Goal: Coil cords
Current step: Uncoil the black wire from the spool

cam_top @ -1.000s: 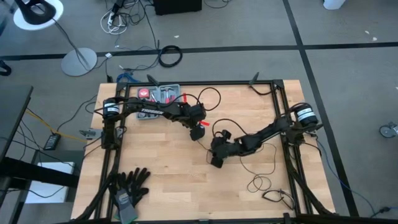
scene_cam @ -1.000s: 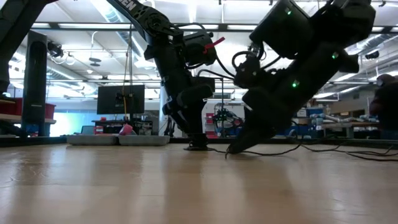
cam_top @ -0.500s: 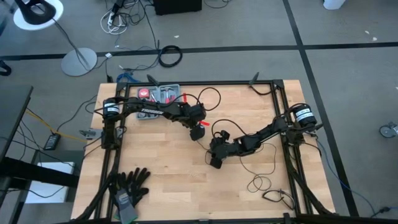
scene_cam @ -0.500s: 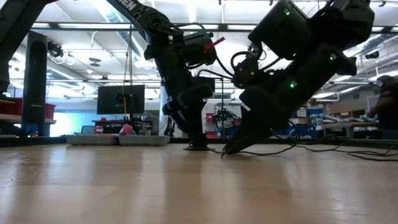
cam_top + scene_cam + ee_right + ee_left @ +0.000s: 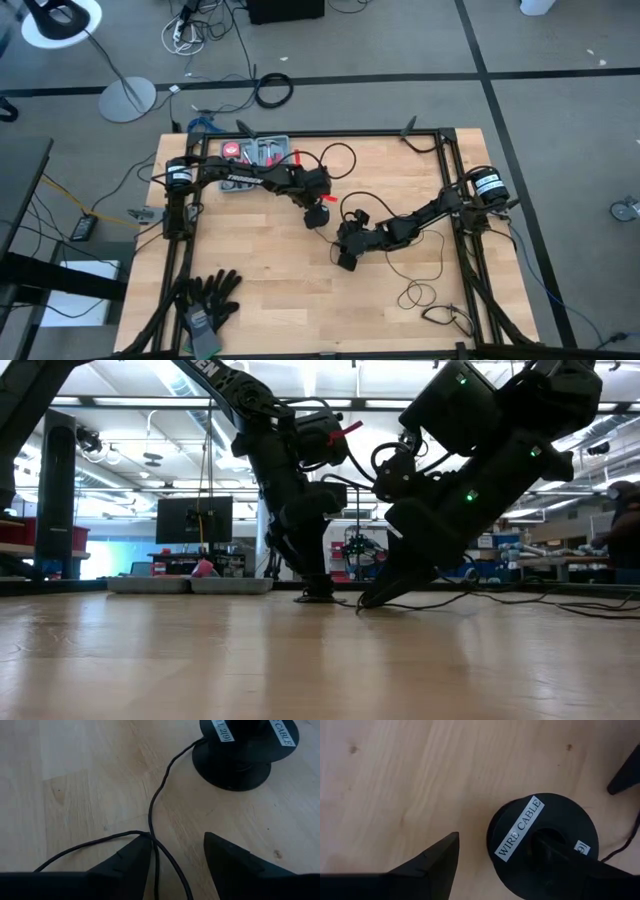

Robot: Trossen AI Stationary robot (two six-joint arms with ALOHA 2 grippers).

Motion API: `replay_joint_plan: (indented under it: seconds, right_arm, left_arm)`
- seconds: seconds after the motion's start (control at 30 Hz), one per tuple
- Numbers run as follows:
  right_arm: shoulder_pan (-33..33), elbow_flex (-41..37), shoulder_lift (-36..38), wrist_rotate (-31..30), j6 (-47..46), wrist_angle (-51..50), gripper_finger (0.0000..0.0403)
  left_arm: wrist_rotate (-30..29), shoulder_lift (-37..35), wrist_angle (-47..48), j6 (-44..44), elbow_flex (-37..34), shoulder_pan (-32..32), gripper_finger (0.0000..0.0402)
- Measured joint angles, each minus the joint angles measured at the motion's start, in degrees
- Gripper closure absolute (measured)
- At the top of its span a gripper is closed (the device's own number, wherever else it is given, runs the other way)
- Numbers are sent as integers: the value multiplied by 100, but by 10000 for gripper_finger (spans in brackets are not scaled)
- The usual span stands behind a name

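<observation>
The cord is a thin black wire [image 5: 161,795] ending in a small round black spool [image 5: 542,840] labelled WIRE CABLE, which stands flat on the table's middle [image 5: 318,218]. My left gripper [image 5: 497,841] points steeply down on the spool, open. The wire runs from the spool's base across the table and crosses itself between the open fingers of my right gripper [image 5: 177,841], which slants down just right of the spool [image 5: 346,260]. More slack wire lies in loose loops toward the right [image 5: 420,295]. My left gripper has one finger [image 5: 555,857] in the spool's centre hole [image 5: 545,836], coming from above. Its other finger [image 5: 440,857] stands outside, apart from the rim. The spool sits flat on the table. My right gripper's fingertips [image 5: 365,602] rest on the table astride the wire [image 5: 156,851]. The wire lies along one finger's inner side; whether they touch, I cannot tell.
A grey tray of tools [image 5: 258,152] stands at the far left. A pair of black gloves [image 5: 208,300] lies at the near left. A short cable with a plug [image 5: 445,318] lies at the near right. Black frame rails [image 5: 455,170] edge the table.
My left gripper has barely moved over the spool. My right gripper's fingertips have crept a little along the table toward the left, still open.
</observation>
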State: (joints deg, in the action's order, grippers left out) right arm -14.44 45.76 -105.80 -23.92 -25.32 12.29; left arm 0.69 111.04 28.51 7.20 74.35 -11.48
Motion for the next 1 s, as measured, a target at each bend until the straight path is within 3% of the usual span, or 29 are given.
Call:
replay_joint_plan:
  seconds: [0.5,0.77,0.9,1.0]
  right_arm:
    - [0,0,-1,2,-1,4,214]
    - [0,0,-2,228,22,22,217]
    - [0,6,4,517,159,12,250]
    - [-30,20,12,579,162,-113,307]
  left_arm:
    - [-149,0,15,48,0,-1,110]
    - [-153,0,17,82,0,-3,108]
    - [-154,0,17,219,0,-3,108]
    - [-154,0,20,335,0,-3,108]
